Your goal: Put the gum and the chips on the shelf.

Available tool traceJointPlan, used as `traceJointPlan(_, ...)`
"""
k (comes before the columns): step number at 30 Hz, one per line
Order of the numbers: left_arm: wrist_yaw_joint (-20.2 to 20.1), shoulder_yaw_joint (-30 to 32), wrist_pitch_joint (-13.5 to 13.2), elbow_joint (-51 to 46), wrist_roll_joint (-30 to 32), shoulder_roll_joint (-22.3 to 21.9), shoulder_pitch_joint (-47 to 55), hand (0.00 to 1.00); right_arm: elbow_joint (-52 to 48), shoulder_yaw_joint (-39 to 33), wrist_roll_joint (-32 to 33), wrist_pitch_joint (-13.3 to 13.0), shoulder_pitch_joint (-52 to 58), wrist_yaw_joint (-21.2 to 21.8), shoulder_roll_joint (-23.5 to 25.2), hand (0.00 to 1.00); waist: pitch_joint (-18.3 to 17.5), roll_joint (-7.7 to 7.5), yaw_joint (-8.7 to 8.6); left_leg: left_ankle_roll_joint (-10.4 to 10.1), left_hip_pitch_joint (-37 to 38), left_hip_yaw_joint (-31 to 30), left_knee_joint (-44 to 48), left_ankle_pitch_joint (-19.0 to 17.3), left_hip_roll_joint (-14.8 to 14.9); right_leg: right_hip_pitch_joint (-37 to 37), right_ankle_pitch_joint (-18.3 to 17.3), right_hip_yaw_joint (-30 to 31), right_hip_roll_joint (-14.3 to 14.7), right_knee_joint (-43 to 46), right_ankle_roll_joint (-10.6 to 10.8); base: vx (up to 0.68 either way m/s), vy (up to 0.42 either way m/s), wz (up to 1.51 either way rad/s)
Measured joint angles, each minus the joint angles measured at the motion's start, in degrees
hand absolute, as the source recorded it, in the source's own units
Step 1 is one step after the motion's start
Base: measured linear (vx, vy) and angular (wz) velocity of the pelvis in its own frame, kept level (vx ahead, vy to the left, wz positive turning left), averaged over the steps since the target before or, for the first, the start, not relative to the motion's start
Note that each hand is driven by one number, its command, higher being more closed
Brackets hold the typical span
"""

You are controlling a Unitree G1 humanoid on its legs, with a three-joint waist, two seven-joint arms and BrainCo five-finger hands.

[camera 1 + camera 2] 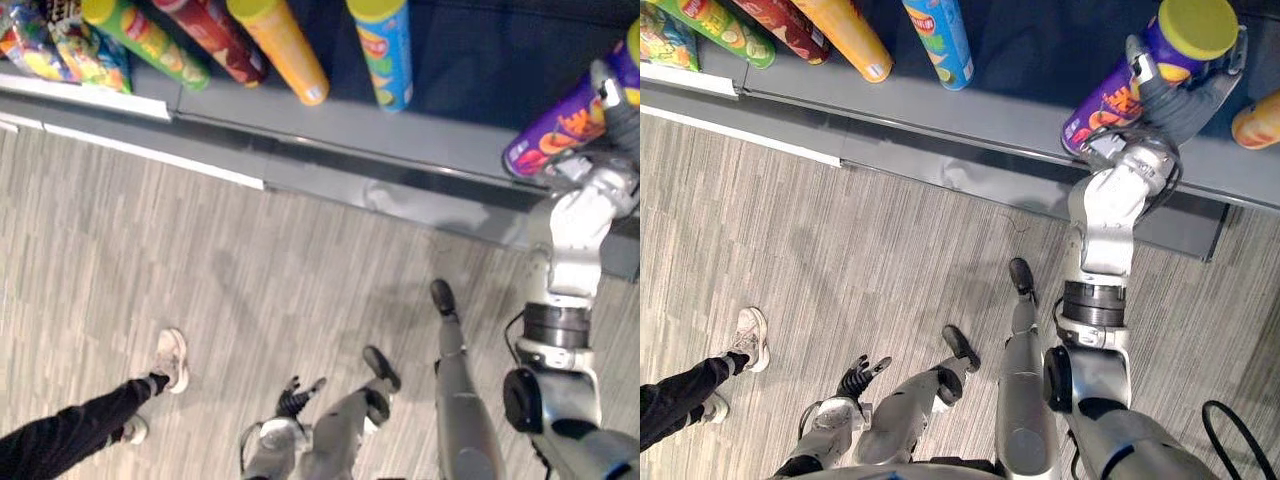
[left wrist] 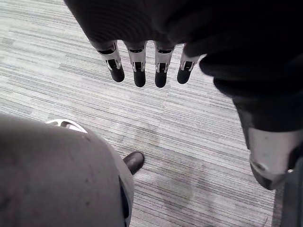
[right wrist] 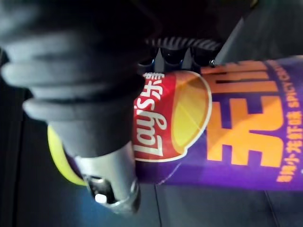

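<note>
Purple cardboard with a yellow lid: this is the chips can [image 1: 1108,108], and my right hand [image 1: 1178,105] holds it at the shelf [image 1: 980,112]. The fingers [image 1: 1137,52] are curled round the tube on one side and the thumb closes from the other, so the hand is clamped on the can, rather near the lid end. The lower end of the can is over the front part of the shelf board, but I cannot tell if it touches the board or hangs just above it.

My left hand [image 1: 295,395] hangs low over the floor with relaxed, straight fingers and holds nothing.

How the can will handle is only my judgement. Such a tube is light and stiff, so it does not need much force, and a hard squeeze could dent the wall and break the chips inside. The printed skin looks smooth and a little slippery. It is also tall and narrow, so it can tip when released. I would prefer a hold at the middle of the body, with the base flat on the board before the fingers open.

Well apart to the left, a green can [image 1: 150,40], a red can [image 1: 215,35], an orange can [image 1: 285,45] and a blue can [image 1: 385,50] stand on the same shelf. A person's shoe [image 1: 172,358] is on the floor near my left side. Of the gum I can say nothing.
</note>
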Motion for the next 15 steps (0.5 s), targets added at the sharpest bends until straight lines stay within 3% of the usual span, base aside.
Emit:
traceJointPlan(4, 0.0, -1.0, 0.0, -0.2, 0.0, -0.2, 0.0, 0.0, 2.1, -1.0, -2.0, 0.1, -3.5, -1.6, -1.3, 1.0, 0.7, 1.01, 0.11, 0.3, -0.3, 0.2, -0.9, 0.5, -0.7, -1.1, 0.0, 0.2, -0.3, 0.6, 0.0, 0.06, -0.019, 0.0)
traceJointPlan(15, 0.0, -2.1, -0.9, -3.0, -2.1, -3.3, -0.4, 0.0, -0.9, -1.3, -6.5, 2.2, -8.1, -6.2, -2.6, 1.0, 0.7, 1.02, 1.94, -0.8, -3.5, 2.7, -2.3, 2.2, -1.1, -7.6, -1.0, 1.2, -0.3, 5.7, -0.7, 0.05, -0.062, 0.03)
